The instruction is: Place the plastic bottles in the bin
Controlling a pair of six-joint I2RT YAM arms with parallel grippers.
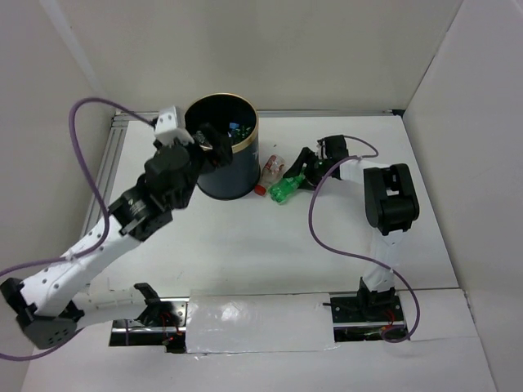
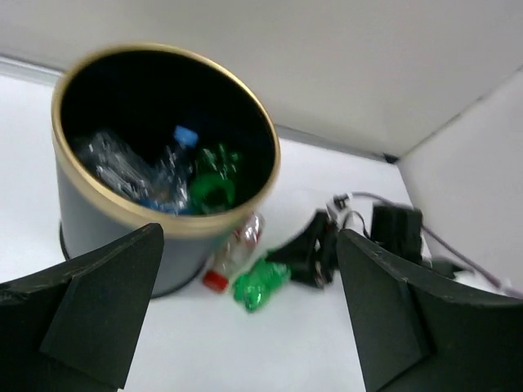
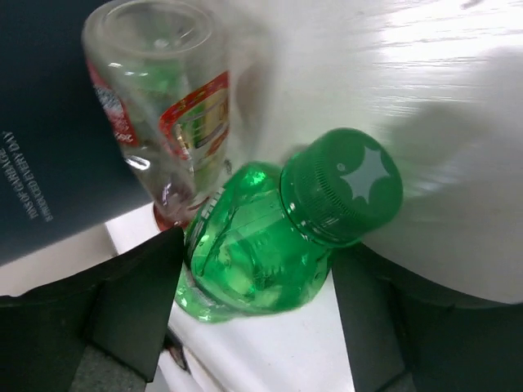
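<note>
The dark bin (image 1: 227,178) with a gold rim stands at the back, left of centre, and holds several bottles, one green (image 2: 214,184) and one blue-capped (image 2: 185,135). My left gripper (image 1: 206,140) hovers over the bin's left rim, open and empty (image 2: 249,322). A green bottle (image 1: 286,190) lies on the table right of the bin, with a clear red-capped bottle (image 1: 270,170) beside it against the bin wall. My right gripper (image 1: 301,173) is low at the green bottle. In the right wrist view both fingers are closing around the green bottle below its cap.
White walls close in the table at the back and both sides. A purple cable (image 1: 315,224) loops over the table near the right arm. The bin's wall (image 3: 41,122) stands close to the left of the right gripper.
</note>
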